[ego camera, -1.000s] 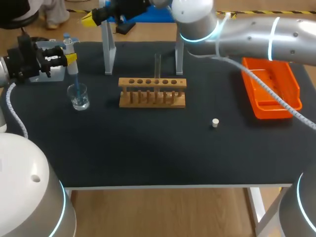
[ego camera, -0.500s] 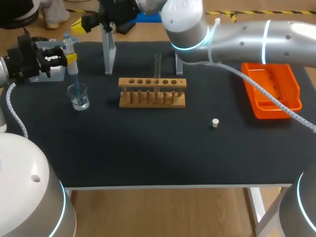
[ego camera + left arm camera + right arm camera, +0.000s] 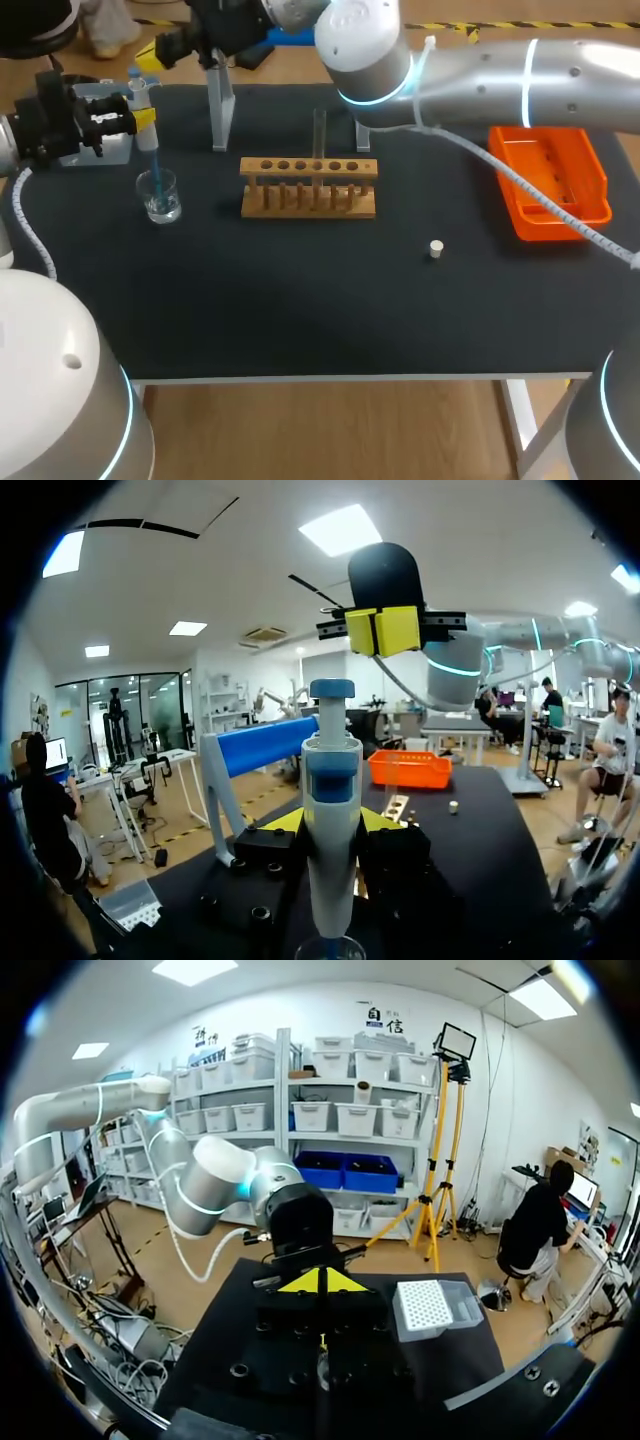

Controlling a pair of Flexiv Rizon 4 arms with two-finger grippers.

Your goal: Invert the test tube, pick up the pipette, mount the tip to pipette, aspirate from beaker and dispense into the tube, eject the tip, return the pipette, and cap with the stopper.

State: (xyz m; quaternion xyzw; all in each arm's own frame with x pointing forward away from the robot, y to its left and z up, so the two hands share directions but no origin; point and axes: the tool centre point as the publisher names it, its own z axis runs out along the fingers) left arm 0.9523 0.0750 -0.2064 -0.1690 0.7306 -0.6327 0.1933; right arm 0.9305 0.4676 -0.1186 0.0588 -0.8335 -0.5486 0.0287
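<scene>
No text, number, label or sign could be read on the table (image 3: 300, 310) or on anything standing on it; nothing legible to log.

Labware positions.
Upright pipette (image 3: 331, 800), tip (image 3: 153, 165) inside clear beaker (image 3: 160, 196), far left; test tube (image 3: 319, 130) upright mid-table; white stopper (image 3: 436, 248) lying right of it.
</scene>
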